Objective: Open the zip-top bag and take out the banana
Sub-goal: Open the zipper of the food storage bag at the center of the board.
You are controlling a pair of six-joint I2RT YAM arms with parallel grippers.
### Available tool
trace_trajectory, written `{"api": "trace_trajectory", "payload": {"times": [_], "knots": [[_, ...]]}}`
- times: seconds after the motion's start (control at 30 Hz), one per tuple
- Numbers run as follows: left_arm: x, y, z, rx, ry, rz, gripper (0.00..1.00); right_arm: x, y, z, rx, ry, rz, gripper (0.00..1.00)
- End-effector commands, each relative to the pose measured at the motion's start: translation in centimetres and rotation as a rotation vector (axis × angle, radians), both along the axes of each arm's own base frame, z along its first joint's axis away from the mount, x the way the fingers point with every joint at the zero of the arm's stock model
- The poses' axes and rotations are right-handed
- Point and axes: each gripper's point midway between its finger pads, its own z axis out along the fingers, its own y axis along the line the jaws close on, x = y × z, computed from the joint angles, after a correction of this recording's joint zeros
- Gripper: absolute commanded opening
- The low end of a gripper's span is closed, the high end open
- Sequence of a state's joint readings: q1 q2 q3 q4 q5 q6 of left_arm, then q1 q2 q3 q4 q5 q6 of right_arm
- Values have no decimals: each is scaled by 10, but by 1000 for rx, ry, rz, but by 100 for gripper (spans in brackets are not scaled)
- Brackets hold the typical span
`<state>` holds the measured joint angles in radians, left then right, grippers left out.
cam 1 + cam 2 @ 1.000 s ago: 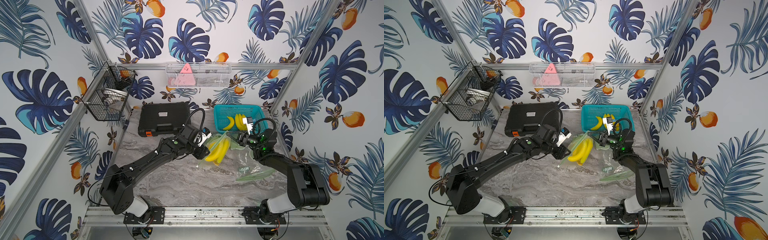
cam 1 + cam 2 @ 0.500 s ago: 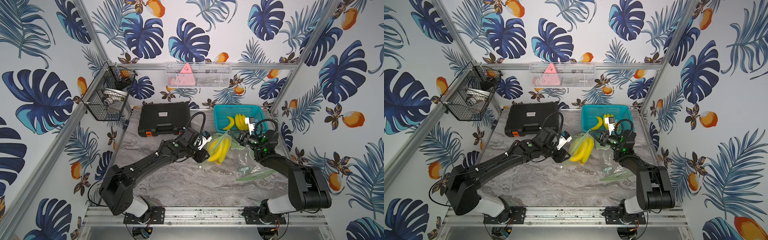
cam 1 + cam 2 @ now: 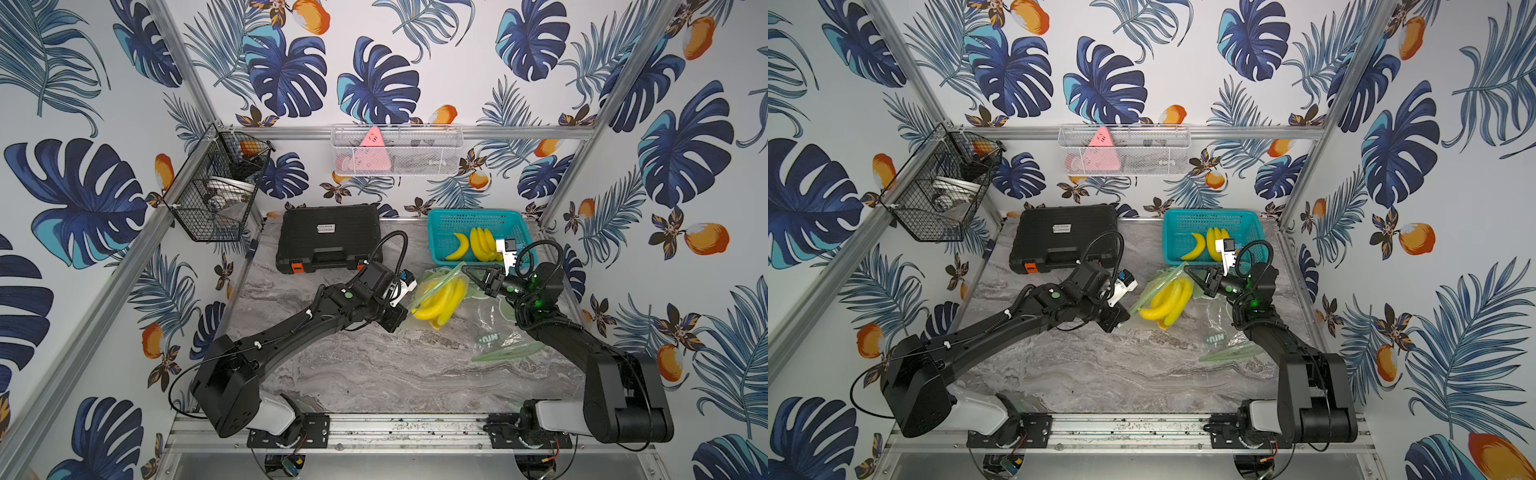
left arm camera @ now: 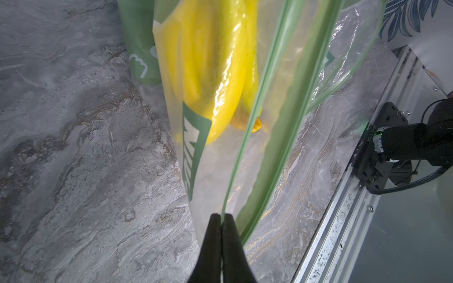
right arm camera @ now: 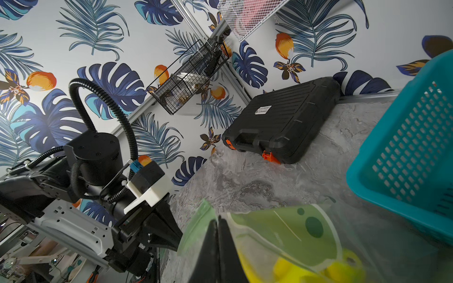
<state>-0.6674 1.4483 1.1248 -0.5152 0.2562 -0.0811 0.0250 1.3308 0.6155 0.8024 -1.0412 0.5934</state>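
Now: left end effector [image 4: 221, 216] pinching zip-top bag [image 4: 196, 152] lip; right end effector [image 5: 217, 220] fingers nearly together at opposite lip, grip unclear. Banana [image 3: 441, 300] inside bag, mid worktop [image 3: 374, 365]. Pull lips apart slowly, evenly; avoid tearing film.

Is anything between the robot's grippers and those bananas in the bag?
Yes: the plastic of the zip-top bag wraps the bananas. The left gripper and the right gripper each pinch only the bag's edge, not the fruit.
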Motion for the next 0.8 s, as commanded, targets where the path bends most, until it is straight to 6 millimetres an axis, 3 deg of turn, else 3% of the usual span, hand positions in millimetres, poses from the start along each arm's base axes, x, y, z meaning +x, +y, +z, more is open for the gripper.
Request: {"api": "trace_trajectory", "payload": {"times": [0.0,0.07,0.13,0.27,0.33,0.47,0.77], "knots": [[15,4,14,20,-59,56,0,3,-9,-30,-98,139,-87,37],[23,0,30,0,-92,78,0,-1,-22,-43,-199,231,-186,54],[25,-5,40,-12,-113,83,0,-8,-37,-46,-265,294,-279,62],[19,-25,44,-3,-140,50,0,-31,-61,-22,-331,275,-440,72],[15,-34,39,14,-149,35,0,-44,-60,-7,-308,248,-444,72],[10,-47,34,7,-144,32,0,-72,-39,3,-304,275,-339,62],[12,-52,25,29,-135,66,0,-144,25,-27,-444,276,-92,54]]}}
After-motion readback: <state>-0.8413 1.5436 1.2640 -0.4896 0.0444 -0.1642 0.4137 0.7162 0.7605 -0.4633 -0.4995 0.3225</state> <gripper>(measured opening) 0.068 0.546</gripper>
